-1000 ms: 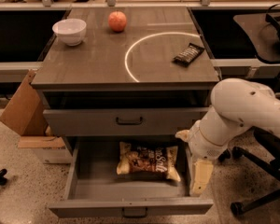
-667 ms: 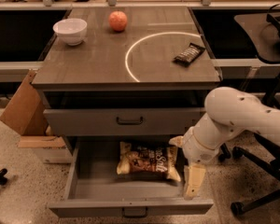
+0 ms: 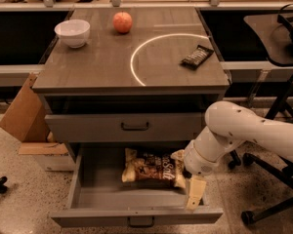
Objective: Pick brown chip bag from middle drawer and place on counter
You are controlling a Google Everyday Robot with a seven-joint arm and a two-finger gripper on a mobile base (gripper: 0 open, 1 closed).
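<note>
Brown chip bag (image 3: 153, 167): you will find it lying flat in the open drawer, right of centre and towards the back, with its lettering face up.
Middle drawer (image 3: 93, 191): pulled out towards you; apart from the bag, its grey tray floor is bare.
Gripper (image 3: 195, 198): low over the drawer's right front corner, at the bag's 4 o'clock and just beside its right end. It is fully open, and nothing shows in its hold.
Arm (image 3: 249, 130): white, entering from your 3 o'clock. Its rounded wrist sits against the bag's right end and covers the drawer's right wall.
Upper drawer front (image 3: 83, 127): closed, at the bag's 12 o'clock, with a dark curved handle (image 3: 135, 126). It overhangs the back of the open drawer.
Counter (image 3: 93, 69): wood-grain top marked with a white arc line (image 3: 135, 57).
Bowl (image 3: 72, 32): white, at the counter's 10 o'clock.
Apple (image 3: 122, 22): at the counter's 12 o'clock, well apart from the bowl.
Candy-bar wrapper (image 3: 197, 56): dark, at the counter's 3 o'clock, inside the arc.
Cardboard box (image 3: 20, 110): leaning on the floor at the cabinet's 9 o'clock.
Chair base (image 3: 276, 184): dark legs and castors on the floor at your 4 o'clock, behind the arm.
</note>
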